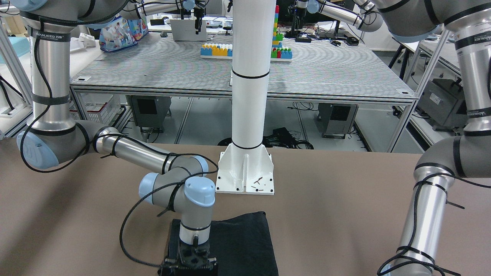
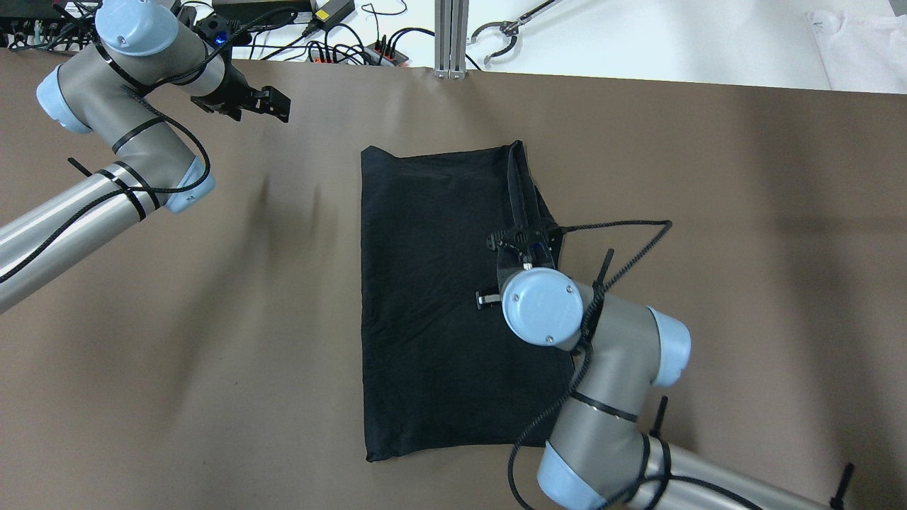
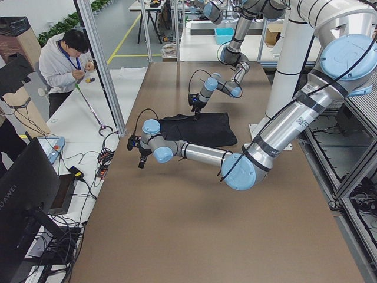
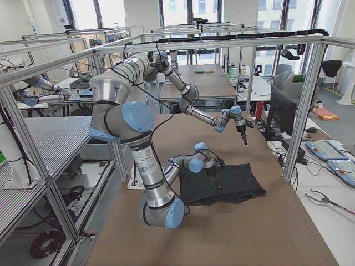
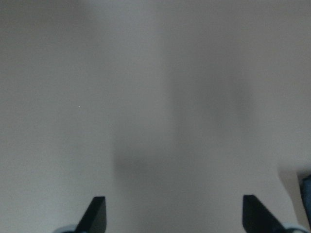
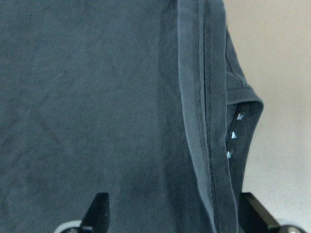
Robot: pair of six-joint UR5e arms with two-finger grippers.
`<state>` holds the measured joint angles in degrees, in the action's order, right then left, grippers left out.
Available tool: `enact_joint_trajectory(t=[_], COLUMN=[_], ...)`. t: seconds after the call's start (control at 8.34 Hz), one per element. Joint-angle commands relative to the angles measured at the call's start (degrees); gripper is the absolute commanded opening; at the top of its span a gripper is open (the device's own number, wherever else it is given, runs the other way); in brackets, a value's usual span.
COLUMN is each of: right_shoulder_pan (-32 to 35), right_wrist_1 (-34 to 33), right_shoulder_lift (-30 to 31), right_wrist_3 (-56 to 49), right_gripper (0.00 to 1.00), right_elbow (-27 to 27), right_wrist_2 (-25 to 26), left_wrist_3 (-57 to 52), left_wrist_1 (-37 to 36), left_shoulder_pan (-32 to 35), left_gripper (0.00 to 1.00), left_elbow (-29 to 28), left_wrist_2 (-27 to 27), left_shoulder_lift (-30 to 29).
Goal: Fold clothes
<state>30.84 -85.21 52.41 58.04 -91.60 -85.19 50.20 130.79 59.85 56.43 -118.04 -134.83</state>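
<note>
The cloth (image 2: 425,297) lies as a flat rectangle on the counter (image 2: 708,212), near the pole (image 1: 245,174) but not touching its base. Layered hems on the side toward the robot's right suggest at least one fold is done. That edge is untidy, so squaring it or a further fold likely remains. The right end effector (image 2: 523,235) hangs over that edge, fingers spread, holding nothing. The left end effector (image 2: 273,104), also spread, sits well away from the pole over bare counter.

The overhead view looks down on the brown table (image 2: 708,212); the front view faces the robot across it. These 2 share the black cloth (image 2: 425,297), which the right wrist camera sees close up.
</note>
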Motion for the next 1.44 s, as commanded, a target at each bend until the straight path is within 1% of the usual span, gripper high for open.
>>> enact_joint_trajectory(t=[0.0, 0.12, 0.24, 0.36, 0.48, 0.6, 0.72, 0.84, 0.96, 1.08, 1.2, 1.32], right_shoulder_pan=[6.06, 7.56, 7.92, 8.79, 10.63, 12.56, 14.41, 15.30, 15.31, 15.39, 15.57, 15.57], right_wrist_1=[4.05, 7.30, 8.29, 8.30, 8.30, 8.30, 8.30, 8.74, 12.66, 16.52, 16.65, 16.91], right_shoulder_lift=[-6.26, -6.27, -6.27, -6.27, -6.27, -6.18, -5.74, -3.91, -1.28, -0.04, -0.63, -1.51], right_wrist_3=[-7.74, -9.16, -9.35, -9.44, -10.40, -14.23, -17.06, -18.39, -18.40, -18.40, -17.62, -15.70], right_gripper=[0.94, 0.94, 0.94, 0.94, 0.94, 0.94, 0.94, 0.94, 0.94, 0.94, 0.94, 0.94], right_elbow=[15.36, 18.53, 19.78, 19.80, 19.80, 19.80, 19.88, 19.80, 19.71, 19.62, 19.53, 19.18], right_wrist_2=[-3.83, -6.20, -6.39, -6.83, -9.01, -10.60, -10.88, -11.05, -11.05, -11.05, -11.75, -13.67], left_wrist_3=[0.34, 0.34, 0.34, 0.51, 0.34, 0.51, 0.51, 1.04, 1.74, 1.83, 2.35, 4.80], left_wrist_1=[0.00, 0.00, 0.00, 0.00, 0.00, 0.00, 0.08, 0.08, 0.08, 0.00, -0.09, -0.09], left_shoulder_pan=[-0.35, -0.35, -0.35, -0.35, -0.35, -0.35, -0.35, -0.35, -0.44, -0.44, -0.44, -0.44], left_gripper=[1.00, 1.00, 1.00, 1.00, 1.00, 1.00, 1.00, 1.00, 1.00, 1.00, 1.00, 1.00], left_elbow=[0.00, 0.26, 0.44, 0.44, 0.44, 0.44, 0.44, 0.61, 1.40, 3.41, 5.78, 8.76], left_wrist_2=[0.17, 0.17, 0.17, 0.17, 0.17, 0.17, 0.17, 0.17, 0.17, -0.26, -0.44, -0.62], left_shoulder_lift=[0.00, 0.00, 0.00, 0.00, 0.00, 0.00, 0.00, 0.00, 0.26, 1.40, 2.71, 4.29])
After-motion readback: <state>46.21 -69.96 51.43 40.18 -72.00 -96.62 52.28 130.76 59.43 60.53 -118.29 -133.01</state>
